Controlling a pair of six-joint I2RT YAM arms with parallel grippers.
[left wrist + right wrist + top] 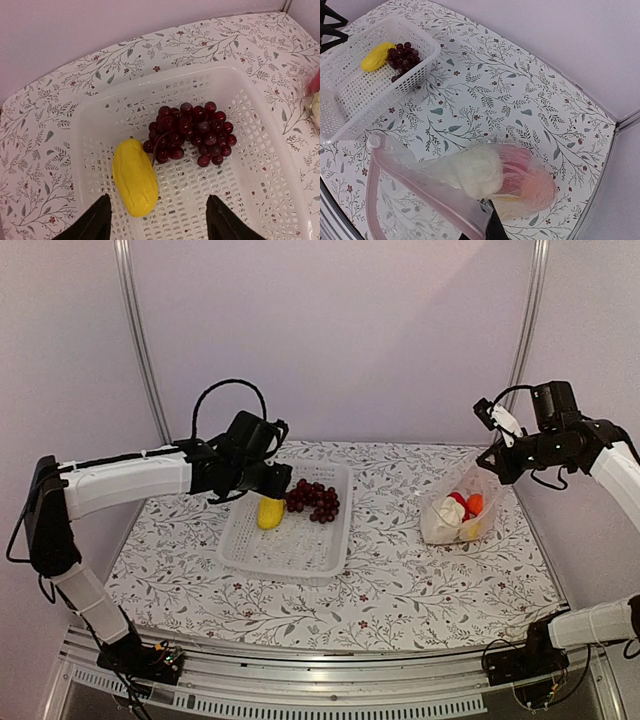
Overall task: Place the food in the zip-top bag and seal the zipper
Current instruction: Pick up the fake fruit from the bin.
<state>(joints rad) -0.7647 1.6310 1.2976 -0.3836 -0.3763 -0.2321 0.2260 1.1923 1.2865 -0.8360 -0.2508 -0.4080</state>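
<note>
Grapes (314, 500), yellow piece (269, 512) sit in basket (290, 552); right tool (495, 460) pinches bag (431, 521).

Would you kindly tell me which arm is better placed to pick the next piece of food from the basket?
Left, I'd say. The left gripper hovers open just above the yellow piece and grape bunch in the basket, while the right gripper is shut on the zip-top bag, holding its edge up.
</note>
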